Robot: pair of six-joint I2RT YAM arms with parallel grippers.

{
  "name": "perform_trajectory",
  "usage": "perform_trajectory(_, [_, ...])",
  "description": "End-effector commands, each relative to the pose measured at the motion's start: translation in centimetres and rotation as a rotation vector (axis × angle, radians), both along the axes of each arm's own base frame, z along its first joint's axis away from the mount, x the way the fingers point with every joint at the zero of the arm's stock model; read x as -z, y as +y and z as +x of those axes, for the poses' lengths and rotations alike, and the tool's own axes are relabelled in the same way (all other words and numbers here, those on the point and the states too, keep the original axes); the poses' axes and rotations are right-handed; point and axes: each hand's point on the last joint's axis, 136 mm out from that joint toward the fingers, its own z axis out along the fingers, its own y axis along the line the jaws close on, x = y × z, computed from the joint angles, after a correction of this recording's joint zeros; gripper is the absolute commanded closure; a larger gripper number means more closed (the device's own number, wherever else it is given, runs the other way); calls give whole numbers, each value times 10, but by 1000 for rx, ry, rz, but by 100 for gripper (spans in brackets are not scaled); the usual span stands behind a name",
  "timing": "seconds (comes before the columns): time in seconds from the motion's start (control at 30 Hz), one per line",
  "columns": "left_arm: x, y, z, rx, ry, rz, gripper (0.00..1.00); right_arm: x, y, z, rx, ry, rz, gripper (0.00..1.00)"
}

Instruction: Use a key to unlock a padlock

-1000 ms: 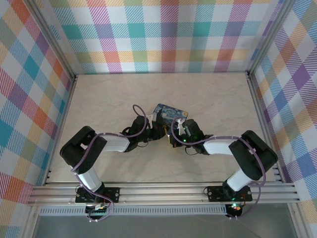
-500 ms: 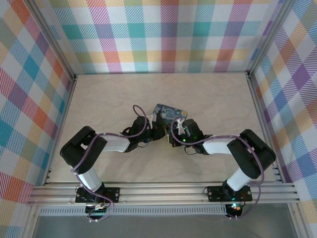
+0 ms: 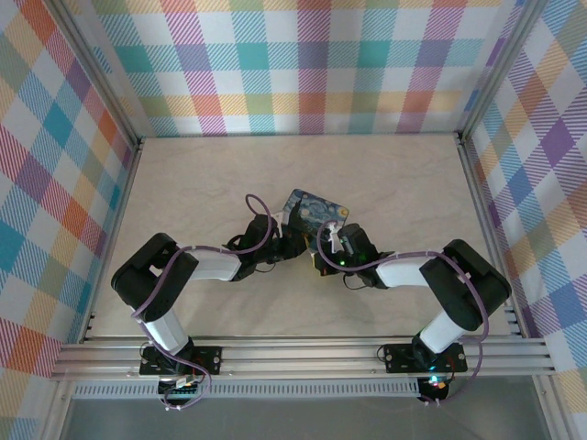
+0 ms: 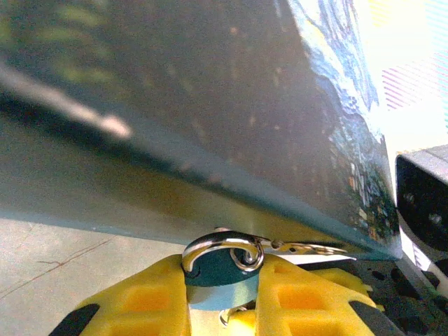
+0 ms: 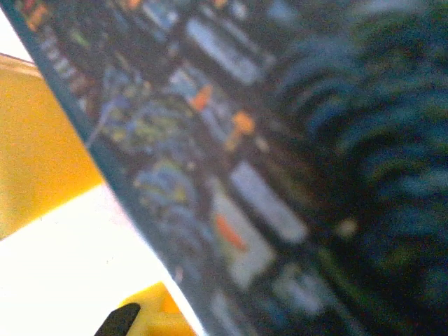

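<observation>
Blue padlock (image 4: 222, 271): shackle up, clamped in left gripper (image 4: 222, 297), mid-worktop (image 3: 413, 183), against tin (image 4: 210, 105). Likely key (image 4: 308, 246): silvery sliver beside shackle. Right gripper (image 3: 321, 257): clenched, contents unseen. Slight turn of tin since a second ago; no visible unlocking progress.

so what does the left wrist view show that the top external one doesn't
Left wrist: the blue padlock, silvery shackle up, pinched between the left tool's yellow fingers, just below the painted tin. Top external: the left arm and right arm close together mid-table, plus the plaid walls. Both: that tin.
</observation>
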Motion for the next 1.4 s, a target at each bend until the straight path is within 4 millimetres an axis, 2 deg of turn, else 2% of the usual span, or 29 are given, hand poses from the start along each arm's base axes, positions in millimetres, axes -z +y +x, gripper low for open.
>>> perform_trajectory(0.0, [-28,-14,8,6,-63,-56,79,6,1,-9,-12,23,8,100])
perform_trajectory(0.3, [-27,-14,7,6,-60,-56,79,-6,5,-4,-9,-9,39,100])
perform_trajectory(0.57, [-27,-16,7,-4,-41,-67,79,-21,-3,-3,18,-89,9,100])
perform_trajectory(0.83, [-32,-17,8,-27,-11,-84,79,-13,-5,-4,36,-83,-31,100])
perform_trajectory(1.37, [-32,-16,8,-33,-14,-77,79,-13,-9,-5,48,-90,-42,100])
